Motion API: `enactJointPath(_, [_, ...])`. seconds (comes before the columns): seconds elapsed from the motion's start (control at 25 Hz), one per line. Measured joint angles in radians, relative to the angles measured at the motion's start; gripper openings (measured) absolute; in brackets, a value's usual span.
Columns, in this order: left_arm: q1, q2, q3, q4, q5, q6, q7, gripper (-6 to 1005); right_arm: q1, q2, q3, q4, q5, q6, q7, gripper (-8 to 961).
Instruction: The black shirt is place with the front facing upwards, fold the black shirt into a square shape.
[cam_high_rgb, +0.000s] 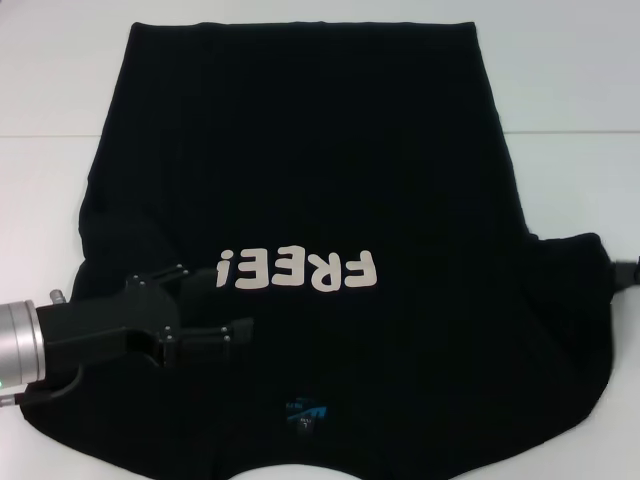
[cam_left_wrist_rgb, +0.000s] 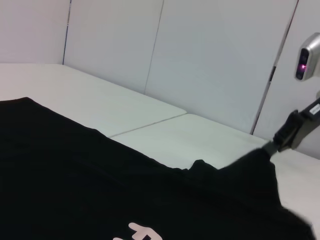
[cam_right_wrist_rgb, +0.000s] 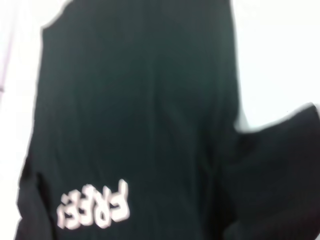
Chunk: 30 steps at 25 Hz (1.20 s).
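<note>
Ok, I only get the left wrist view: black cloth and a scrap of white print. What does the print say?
Observer: The black shirt reads FREE! across its front.
Operator: Where's the left pincer? I can't see it.
Observer: The left pincer is over the shirt, just to the robot's left of that word, jaws open.
Operator: And the pincer at the far edge?
Observer: That's the right pincer, at the tip of the sleeve sticking out on the robot's right.

Matt black cloth shirt (cam_high_rgb: 330, 170) lies on a smooth white table (cam_high_rgb: 570, 80).
</note>
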Motion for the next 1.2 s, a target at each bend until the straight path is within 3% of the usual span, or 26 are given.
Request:
enactJointPath(0.28, [0.0, 0.001, -0.008, 0.002, -0.001, -0.001, 0.0, 924, 0.005, -0.007, 0.003, -0.014, 0.106, -0.032, -0.046, 32])
enactJointPath(0.56, [0.0, 0.001, -0.008, 0.0, 0.0, -0.002, -0.001, 922, 0.08, 0.028, -0.107, -0.001, 0.1, -0.004, -0.058, 32])
enactJointPath(0.92, [0.007, 0.0, -0.008, 0.001, 0.0, -0.002, 0.0, 919, 0.192, 0.069, -0.324, 0.075, 0.094, 0.089, -0.051, 37])
enactJointPath(1.2, [0.009, -0.002, -0.008, -0.001, 0.0, -0.002, 0.0, 917, 0.224, 0.098, -0.371, 0.101, 0.093, 0.13, -0.072, 47])
